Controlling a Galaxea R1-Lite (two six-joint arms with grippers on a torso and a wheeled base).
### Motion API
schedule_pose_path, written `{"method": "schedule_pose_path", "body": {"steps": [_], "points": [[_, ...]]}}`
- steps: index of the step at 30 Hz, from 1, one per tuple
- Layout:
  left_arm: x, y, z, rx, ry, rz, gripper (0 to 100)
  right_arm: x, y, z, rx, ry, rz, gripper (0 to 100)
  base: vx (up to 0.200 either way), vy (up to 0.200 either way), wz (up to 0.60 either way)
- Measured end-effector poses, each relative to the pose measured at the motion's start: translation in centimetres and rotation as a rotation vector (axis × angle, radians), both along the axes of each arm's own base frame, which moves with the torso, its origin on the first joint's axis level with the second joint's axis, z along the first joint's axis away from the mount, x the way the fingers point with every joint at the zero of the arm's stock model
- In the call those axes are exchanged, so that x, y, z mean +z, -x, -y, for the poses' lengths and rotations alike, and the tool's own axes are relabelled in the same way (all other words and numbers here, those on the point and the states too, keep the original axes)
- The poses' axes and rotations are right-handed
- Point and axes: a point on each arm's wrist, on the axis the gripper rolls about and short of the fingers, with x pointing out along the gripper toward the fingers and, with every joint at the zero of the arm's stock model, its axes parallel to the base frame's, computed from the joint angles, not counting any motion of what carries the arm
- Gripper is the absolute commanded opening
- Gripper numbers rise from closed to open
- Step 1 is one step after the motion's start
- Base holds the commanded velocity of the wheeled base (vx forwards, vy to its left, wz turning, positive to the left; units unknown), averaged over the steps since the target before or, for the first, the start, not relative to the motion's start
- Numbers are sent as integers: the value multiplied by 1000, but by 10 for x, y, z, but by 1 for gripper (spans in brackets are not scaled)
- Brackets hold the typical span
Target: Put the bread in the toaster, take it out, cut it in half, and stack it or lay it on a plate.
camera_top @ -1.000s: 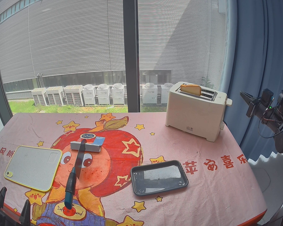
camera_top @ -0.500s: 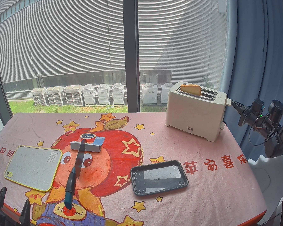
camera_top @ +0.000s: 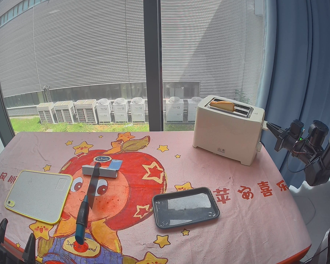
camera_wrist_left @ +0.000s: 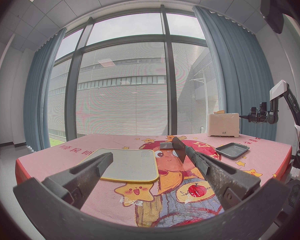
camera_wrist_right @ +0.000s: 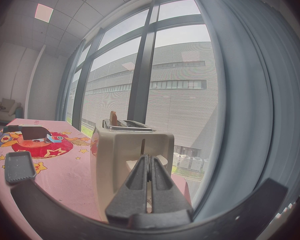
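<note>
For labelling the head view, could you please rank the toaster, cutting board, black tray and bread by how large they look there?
1. toaster
2. cutting board
3. black tray, close to the board, so this ranking is unsure
4. bread, only its top showing

Bread [camera_top: 222, 105] in toaster [camera_top: 227, 136]; tray [camera_top: 185, 206] before it, board [camera_top: 38, 195] far left

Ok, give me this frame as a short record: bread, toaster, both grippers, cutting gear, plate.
bread: upright in the toaster, top showing above the slot
right gripper: shut, tips at the toaster's side lever
left gripper: open, low at the table's near edge, holding nothing
knife: on the table, blade propped on a small rest
board: left of the knife
plate: dark, in front of the toaster
stage: bread not yet taken out
</note>
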Motion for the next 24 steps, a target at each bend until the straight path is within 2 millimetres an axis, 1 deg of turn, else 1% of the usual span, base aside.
{"method": "schedule_pose_path", "body": {"steps": [24], "points": [[0, 0, 0, 1, -1, 0, 100, -28, 1, -1, 2, 3, -92, 0, 0, 0, 0]]}}
